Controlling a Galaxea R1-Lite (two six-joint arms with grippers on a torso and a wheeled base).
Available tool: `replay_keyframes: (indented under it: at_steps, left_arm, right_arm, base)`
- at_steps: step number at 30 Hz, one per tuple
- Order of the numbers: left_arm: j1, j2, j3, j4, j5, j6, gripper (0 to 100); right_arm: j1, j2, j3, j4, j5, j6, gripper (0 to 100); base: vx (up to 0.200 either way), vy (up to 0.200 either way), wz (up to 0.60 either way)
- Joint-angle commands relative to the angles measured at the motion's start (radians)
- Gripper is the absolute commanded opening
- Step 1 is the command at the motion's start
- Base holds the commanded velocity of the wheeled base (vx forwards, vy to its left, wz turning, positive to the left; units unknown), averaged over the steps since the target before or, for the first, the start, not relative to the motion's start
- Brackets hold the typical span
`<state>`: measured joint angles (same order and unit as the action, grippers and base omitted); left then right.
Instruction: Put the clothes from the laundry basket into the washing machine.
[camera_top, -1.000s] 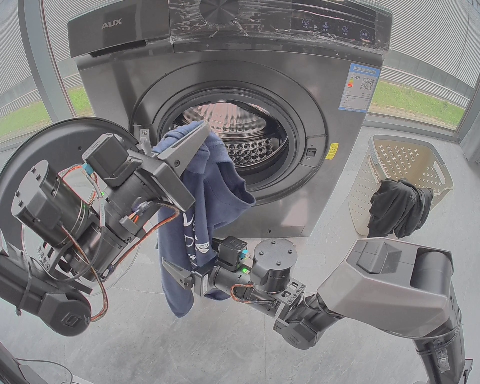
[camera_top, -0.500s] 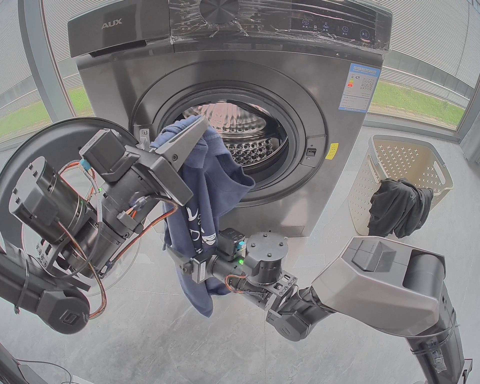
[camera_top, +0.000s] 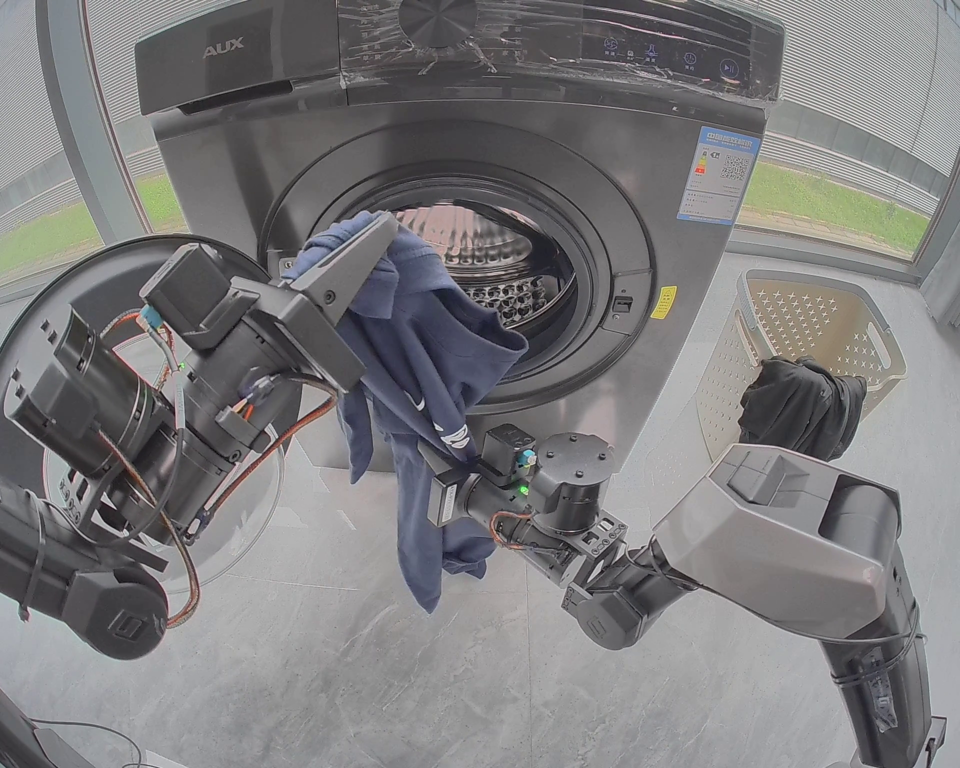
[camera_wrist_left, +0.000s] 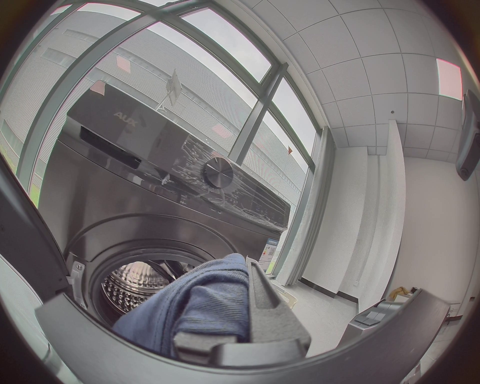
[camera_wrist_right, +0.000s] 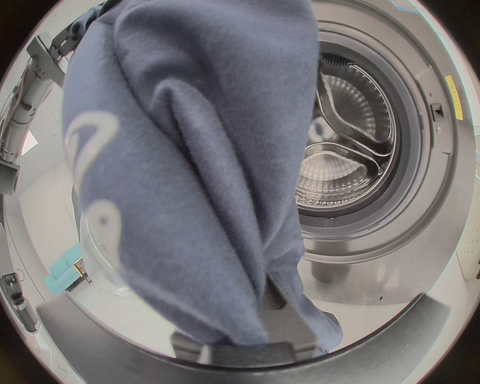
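Navy-blue cotton sweatshirt (camera_top: 440, 350) hangs before the open mouth of the grey front-loading washing machine (camera_top: 640, 220). The left gripper (camera_top: 372, 245) clamps its upper edge, and the right gripper (camera_top: 432, 468) pinches its middle. Near the machine stands a cream perforated plastic laundry basket (camera_top: 850, 320), a black garment (camera_top: 800, 405) draped over its rim.

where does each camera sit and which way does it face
Head view: on the robot's head, looking forward and down at the open washing machine; both arms show, left gripper and right gripper each clamped on the blue sweatshirt.
Left wrist view: on the left wrist, facing the machine's front and the ceiling; its own fingers show.
Right wrist view: on the right wrist, facing the drum; its own fingers show.
Shared: all three show the sweatshirt and the drum opening.
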<state>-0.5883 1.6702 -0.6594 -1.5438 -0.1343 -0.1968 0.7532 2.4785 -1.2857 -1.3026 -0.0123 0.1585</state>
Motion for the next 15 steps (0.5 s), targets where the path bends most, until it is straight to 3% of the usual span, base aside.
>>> replay_keyframes:
  at_steps: [1,6,15]
  left_arm:
    - [0.058,0.0,0.009,-0.001,-0.005,-0.001,0]
    - [0.11,0.02,0.063,0.007,-0.013,0.0,0]
    - [0.122,0.152,0.164,0.002,-0.004,0.008,0]
  right_arm:
    - [-0.041,-0.084,0.083,-0.029,0.0,-0.005,0]
    - [-0.107,-0.194,0.137,-0.032,0.0,-0.005,0]
    - [-0.112,-0.397,0.166,0.017,-0.001,-0.008,0]
  base:
    - [0.0,0.0,0.0]
    - [0.0,0.0,0.0]
    - [0.0,0.0,0.0]
